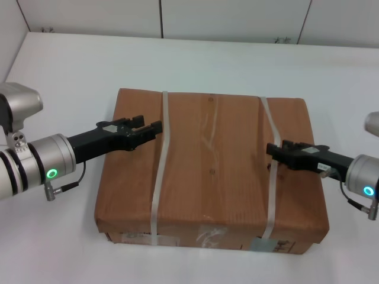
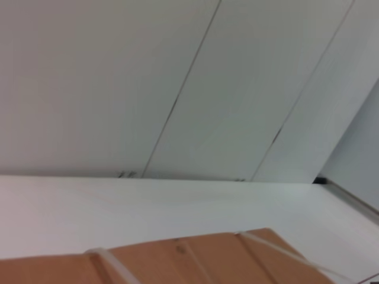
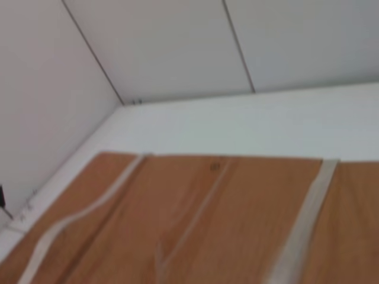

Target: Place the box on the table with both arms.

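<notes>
The brown cardboard box [image 1: 213, 160] lies flat on the white table [image 1: 195, 65], with two whitish straps across its top and labels on its near side. My left gripper [image 1: 148, 125] is over the box's top near the left strap [image 1: 160, 171], its fingers apart and holding nothing. My right gripper [image 1: 272, 151] is over the top at the right strap [image 1: 271, 195]. The box top also shows in the left wrist view [image 2: 195, 260] and in the right wrist view [image 3: 225, 225].
White wall panels [image 1: 237, 18] stand behind the table's far edge, and another wall [image 1: 9, 35] runs along its left side. Bare tabletop surrounds the box on the left, the right and behind it.
</notes>
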